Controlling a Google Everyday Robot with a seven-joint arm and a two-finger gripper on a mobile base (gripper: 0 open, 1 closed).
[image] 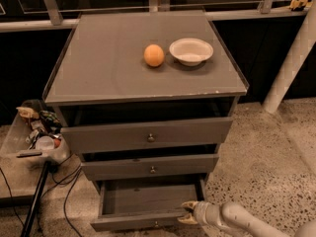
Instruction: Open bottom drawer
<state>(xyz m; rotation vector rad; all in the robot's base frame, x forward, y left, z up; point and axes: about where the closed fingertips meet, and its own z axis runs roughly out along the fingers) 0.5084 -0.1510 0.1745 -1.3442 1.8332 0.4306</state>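
Speckled floor [261,157]. Bottom drawer [147,200] stands pulled out. Gripper [188,213] sits at its right front corner; hold cannot be told.

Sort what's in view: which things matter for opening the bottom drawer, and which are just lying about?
Job in hand:
bottom drawer, already pulled out
pincer, at that drawer's right front corner

Lying about:
orange and white bowl on the cabinet top
top drawer
middle drawer
bin of clutter at left
floor cables

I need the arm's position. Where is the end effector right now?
Low in the camera view, right of centre, the end effector sits at the right front corner of the pulled-out bottom drawer.
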